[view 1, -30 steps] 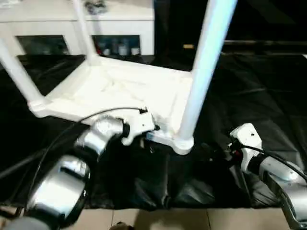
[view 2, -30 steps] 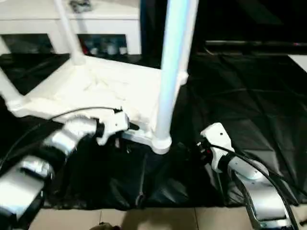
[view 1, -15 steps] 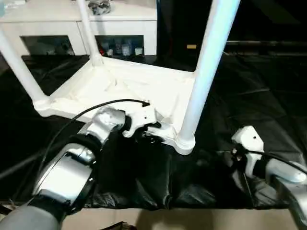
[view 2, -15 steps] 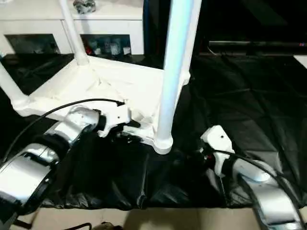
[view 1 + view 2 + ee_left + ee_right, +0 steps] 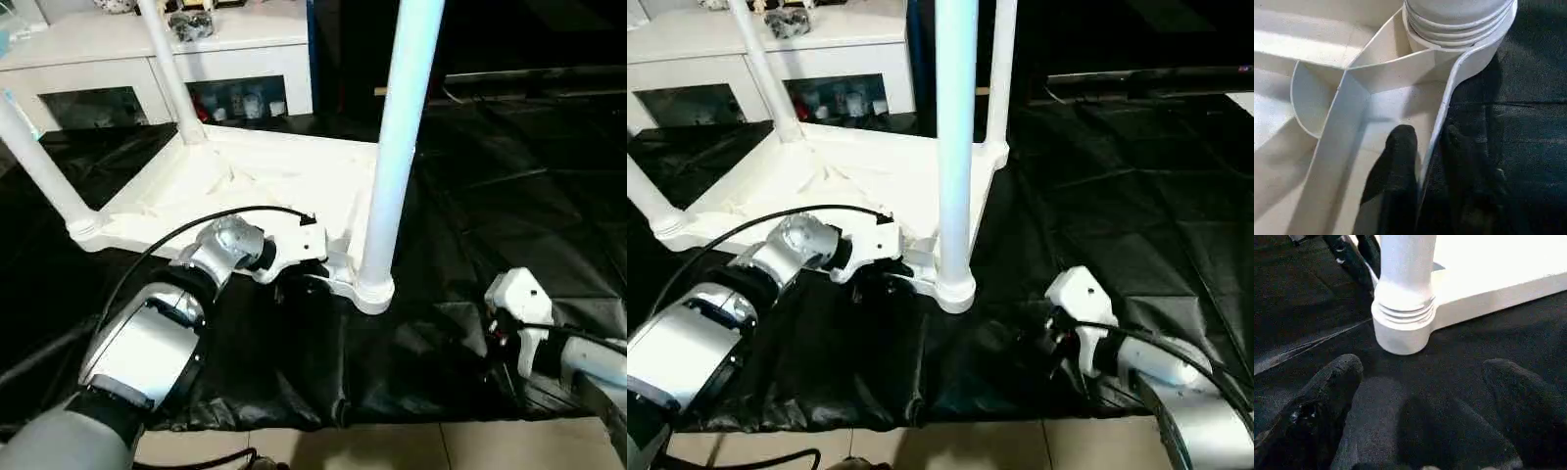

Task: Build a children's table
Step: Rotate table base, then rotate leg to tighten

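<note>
Head view: the tabletop [image 5: 265, 181] lies upside down on the desk [image 5: 509, 186], legs up. Left gripper [image 5: 1425, 147] jaws pinch its near rim beside the leg [image 5: 397, 147]; right gripper [image 5: 1420, 391] jaws gape, further off.

A: Where is free room for a gripper?

B: On the black cover [image 5: 1136, 225] at the robot's right side, beside the tabletop [image 5: 872, 176]. The right gripper [image 5: 1422, 396] stands there with fingers wide apart.

A: And what is in the way?

B: The near leg [image 5: 955, 147] in its corner socket [image 5: 955, 289] stands upright, just beside the left gripper [image 5: 1430, 161] (one finger each side of the rim). Three other legs rise behind.
</note>
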Tool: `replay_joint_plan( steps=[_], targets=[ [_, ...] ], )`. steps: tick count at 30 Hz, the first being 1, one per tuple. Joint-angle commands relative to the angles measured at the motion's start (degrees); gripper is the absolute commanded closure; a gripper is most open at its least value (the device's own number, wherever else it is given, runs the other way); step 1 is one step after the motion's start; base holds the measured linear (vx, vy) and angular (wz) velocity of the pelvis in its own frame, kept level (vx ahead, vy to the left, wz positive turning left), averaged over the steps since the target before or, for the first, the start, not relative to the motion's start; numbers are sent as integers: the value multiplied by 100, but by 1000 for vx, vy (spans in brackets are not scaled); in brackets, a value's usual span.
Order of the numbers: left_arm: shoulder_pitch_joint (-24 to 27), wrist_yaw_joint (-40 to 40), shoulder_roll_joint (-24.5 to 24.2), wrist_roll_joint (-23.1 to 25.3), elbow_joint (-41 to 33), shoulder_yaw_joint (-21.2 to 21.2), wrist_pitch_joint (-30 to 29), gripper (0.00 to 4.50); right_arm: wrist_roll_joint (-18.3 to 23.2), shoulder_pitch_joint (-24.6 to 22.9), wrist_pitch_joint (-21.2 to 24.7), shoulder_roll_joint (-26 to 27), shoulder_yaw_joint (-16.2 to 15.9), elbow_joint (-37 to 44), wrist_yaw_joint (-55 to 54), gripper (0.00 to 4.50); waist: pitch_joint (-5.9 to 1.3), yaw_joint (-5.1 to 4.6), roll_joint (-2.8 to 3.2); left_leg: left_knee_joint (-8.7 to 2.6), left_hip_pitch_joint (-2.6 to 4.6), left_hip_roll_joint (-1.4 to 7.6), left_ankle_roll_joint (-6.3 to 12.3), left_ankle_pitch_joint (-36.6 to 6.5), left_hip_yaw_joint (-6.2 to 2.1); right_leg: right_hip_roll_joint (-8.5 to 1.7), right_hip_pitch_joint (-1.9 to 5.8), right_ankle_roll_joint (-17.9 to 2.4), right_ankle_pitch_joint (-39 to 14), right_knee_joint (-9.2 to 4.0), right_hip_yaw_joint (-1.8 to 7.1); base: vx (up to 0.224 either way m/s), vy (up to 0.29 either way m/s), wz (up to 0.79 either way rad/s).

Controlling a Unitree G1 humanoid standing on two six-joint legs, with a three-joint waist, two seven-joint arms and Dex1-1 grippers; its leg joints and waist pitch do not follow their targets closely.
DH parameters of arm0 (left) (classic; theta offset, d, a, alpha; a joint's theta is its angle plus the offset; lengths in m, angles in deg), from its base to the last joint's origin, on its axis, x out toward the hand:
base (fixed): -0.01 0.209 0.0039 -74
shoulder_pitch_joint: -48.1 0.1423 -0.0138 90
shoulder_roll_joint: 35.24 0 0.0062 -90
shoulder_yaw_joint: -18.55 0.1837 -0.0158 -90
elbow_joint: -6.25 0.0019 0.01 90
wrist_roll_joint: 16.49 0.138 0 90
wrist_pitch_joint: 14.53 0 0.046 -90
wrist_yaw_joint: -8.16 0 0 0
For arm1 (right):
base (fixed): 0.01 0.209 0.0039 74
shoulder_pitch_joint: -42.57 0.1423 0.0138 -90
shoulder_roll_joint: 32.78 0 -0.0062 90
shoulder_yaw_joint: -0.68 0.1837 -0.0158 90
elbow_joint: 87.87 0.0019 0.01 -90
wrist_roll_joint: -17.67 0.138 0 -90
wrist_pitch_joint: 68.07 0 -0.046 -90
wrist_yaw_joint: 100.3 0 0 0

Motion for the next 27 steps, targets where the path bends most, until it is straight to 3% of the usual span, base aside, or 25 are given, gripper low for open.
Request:
replay_joint_plan(
  steps=[1, 3, 4, 5, 6, 7, 8, 9, 10, 12, 13, 15, 16, 17, 18, 19, 20, 21, 22, 23, 24, 25, 26, 27],
  targets=[
    [-58, -17, -30, 113, 74, 44, -95, 370, 92, 24, 70, -51, 48, 121, 5, 0, -329, -13, -119, -395, 168, 243, 495, -1317, -104, -261, 179, -1646, -207, -447, 54, 0, 0, 0],
    [-66, 45, -38, 176, 92, 82, -224, 388, 90, 59, 81, -52, 36, 122, 14, 0, -333, -23, -119, -394, 166, 240, 511, -1304, -103, -262, 182, -1653, -195, -445, 54, 0, 0, 0],
    [-82, 47, 28, 7, 107, -103, -663, 394, 88, 108, 76, -61, 28, 103, 34, 0, -328, -34, -256, -393, 159, 242, 538, -1295, -86, -257, 180, -1646, -229, -464, 58, 0, 0, 0],
    [-90, 72, 52, -51, 111, -167, -829, 401, 88, 124, 70, -65, 28, 94, 41, 0, -335, -13, -192, -385, 169, 243, 531, -1253, -93, -276, 175, -1672, -261, -427, 58, 0, 0, 0],
    [-91, 27, 61, -98, 98, -227, -947, 407, 90, 154, 64, -71, 17, 74, 59, 0, -320, -16, -223, -381, 163, 237, 571, -1228, -81, -275, 162, -1665, -363, -458, 57, 0, 0, 0],
    [-88, -8, 55, -111, 88, -252, -989, 412, 87, 173, 63, -69, 1, 65, 64, 0, -320, -14, -201, -380, 157, 234, 574, -1207, -89, -283, 169, -1666, -416, -449, 55, 0, 0, 0],
    [-84, -43, 50, -117, 81, -270, -999, 412, 86, 184, 64, -67, -10, 61, 66, 0, -311, -17, -231, -386, 127, 226, 616, -1135, -92, -284, 181, -1606, -532, -461, 47, 0, 0, 0],
    [-76, -46, 63, -205, 59, -365, -1156, 415, 66, 239, 43, -62, -55, 14, 89, 0, -312, -20, -319, -382, 118, 222, 636, -1108, -82, -277, 182, -1586, -538, -464, 44, 0, 0, 0],
    [-68, -34, 81, -291, 34, -447, -1333, 418, 47, 295, 17, -60, -95, -40, 117, 0, -339, -9, -258, -371, 125, 229, 656, -963, -95, -282, 183, -1622, -348, -417, 46, 0, 0, 0],
    [-49, 3, 102, -399, -14, -556, -1595, 428, 18, 389, -24, -56, -161, -126, 166, 0, -326, -21, -287, -352, 121, 218, 748, -908, -82, -283, 167, -1709, -208, -421, 43, 0, 0, 0],
    [-3, -32, 94, -441, -83, -588, -1648, 428, 6, 463, -50, -39, -199, -183, 191, 0, -320, -22, -340, -356, 117, 218, 767, -911, -73, -275, 171, -1707, -208, -432, 41, 0, 0, 0],
    [309, -75, -1, -551, -561, -676, -1803, 438, -75, 761, -152, 81, -369, -412, 229, 0, -327, -25, -411, -349, 82, 215, 844, -725, -81, -281, 195, -1761, 3, -384, 28, 0, 0, 0],
    [309, -75, -1, -551, -561, -676, -1803, 438, -75, 761, -152, 81, -369, -412, 229, 0, -332, -20, -374, -348, 82, 220, 872, -665, -89, -284, 198, -1780, 67, -366, 21, 0, 0, 0],
    [491, -96, -44, -576, -862, -694, -1862, 442, -102, 854, -175, 137, -425, -494, 230, 0, -322, -20, -399, -343, 102, 220, 898, -729, -67, -269, 160, -1779, 19, -396, 27, 0, 0, 0],
    [836, -149, -94, -643, -1452, -702, -1931, 442, -116, 956, -197, 204, -475, -598, 237, 0, -332, -6, -434, -350, 92, 247, 926, -656, -82, -287, 187, -1815, 135, -349, 31, 0, 0, 0],
    [941, -163, -111, -666, -1635, -709, -1967, 447, -119, 981, -200, 227, -494, -621, 239, 0, -327, 0, -433, -362, 97, 270, 966, -634, -80, -287, 167, -1827, 213, -350, 32, 0, 0, 0],
    [1421, -265, -176, -790, -2449, -720, -2037, 447, -146, 1082, -236, 307, -568, -747, 253, 0, -328, -7, -560, -362, 95, 279, 1000, -598, -67, -276, 166, -1859, 338, -329, 32, 0, 0, 0],
    [1421, -265, -176, -790, -2449, -720, -2037, 447, -146, 1082, -236, 307, -568, -747, 253, 0, -341, 10, -517, -366, 99, 293, 1007, -559, -80, -291, 180, -1868, 406, -308, 30, 0, 0, 0],
    [1844, -298, -228, -878, -3129, -728, -2117, 447, -188, 1173, -280, 370, -651, -871, 265, 0, -337, 20, -628, -367, 133, 311, 1010, -585, -49, -272, 141, -1875, 410, -327, 35, 0, 0, 0],
    [1844, -298, -228, -878, -3129, -728, -2117, 447, -188, 1173, -280, 370, -651, -871, 265, 0, -340, 26, -591, -373, 106, 321, 997, -534, -73, -293, 166, -1882, 465, -285, 35, 0, 0, 0],
    [2089, -229, -233, -895, -3441, -724, -2080, 447, -200, 1228, -322, 398, -696, -966, 294, 0, -331, 84, -528, -371, 175, 326, 935, -622, -43, -270, 84, -1859, 356, -325, 48, 0, 0, 0],
    [2235, -126, -215, -886, -3623, -703, -1978, 447, -195, 1279, -364, 376, -710, -1061, 338, 0, -305, 82, -633, -401, 156, 340, 870, -716, -48, -260, 107, -1834, 311, -312, 48, 0, 0, 0],
    [2310, -65, -204, -879, -3722, -688, -1912, 447, -191, 1309, -389, 356, -714, -1118, 365, 0, -299, 94, -663, -409, 169, 340, 839, -801, -38, -257, 99, -1791, 221, -330, 49, 0, 0, 0],
    [2351, -35, -196, -869, -3794, -669, -1913, 447, -163, 1340, -376, 329, -705, -1142, 402, 0, -290, 96, -742, -416, 168, 338, 780, -918, -24, -267, 103, -1710, 47, -348, 59, 0, 0, 0]
  ],
)
